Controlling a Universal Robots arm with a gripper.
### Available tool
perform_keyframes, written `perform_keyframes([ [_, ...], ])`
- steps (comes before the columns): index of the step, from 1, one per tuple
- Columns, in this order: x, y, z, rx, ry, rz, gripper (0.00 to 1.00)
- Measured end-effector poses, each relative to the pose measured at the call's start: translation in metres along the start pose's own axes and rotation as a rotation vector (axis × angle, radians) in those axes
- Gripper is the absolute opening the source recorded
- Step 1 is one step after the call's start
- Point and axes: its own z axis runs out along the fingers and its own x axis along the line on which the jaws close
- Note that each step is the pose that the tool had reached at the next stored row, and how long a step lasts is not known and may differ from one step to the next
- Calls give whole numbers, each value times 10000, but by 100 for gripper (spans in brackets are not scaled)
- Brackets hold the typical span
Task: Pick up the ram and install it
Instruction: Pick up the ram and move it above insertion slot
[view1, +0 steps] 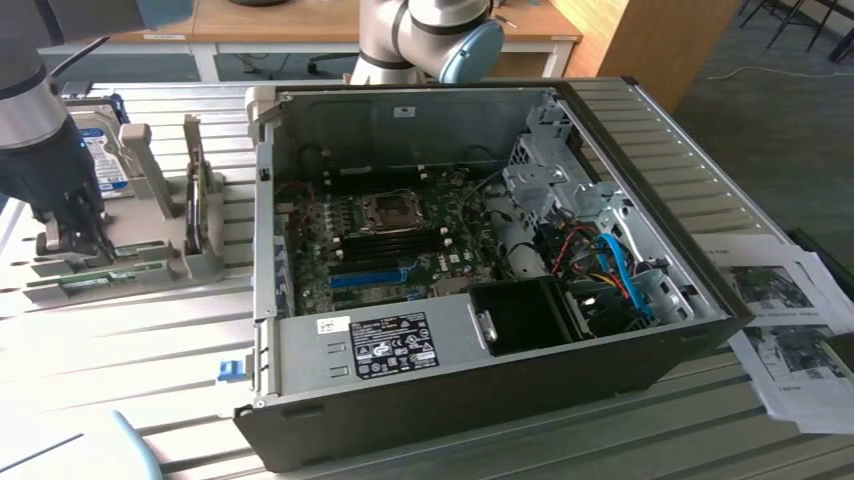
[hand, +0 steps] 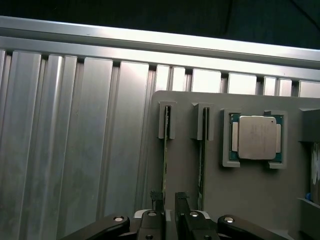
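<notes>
The slatted metal table (view1: 160, 340) carries an open computer case (view1: 534, 390) at its middle, with printed papers (view1: 787, 320) near the edge on the exterior view's right. A grey holder tray (hand: 250, 200) sits by the edge on the exterior view's left. The gripper (hand: 169, 197) hangs low over this tray, its fingers (hand: 181, 200) spread a little apart on either side of the ram (hand: 164, 160). The ram stands on edge in the slot nearest the tray's outer edge. A second stick (hand: 202, 165) stands in the next slot, and the square silver processor (hand: 256, 137) lies in its pocket beyond.
</notes>
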Motion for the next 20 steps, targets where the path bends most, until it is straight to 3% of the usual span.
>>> perform_keyframes([
  [20, 38, -4, 2, 3, -2, -1, 23],
])
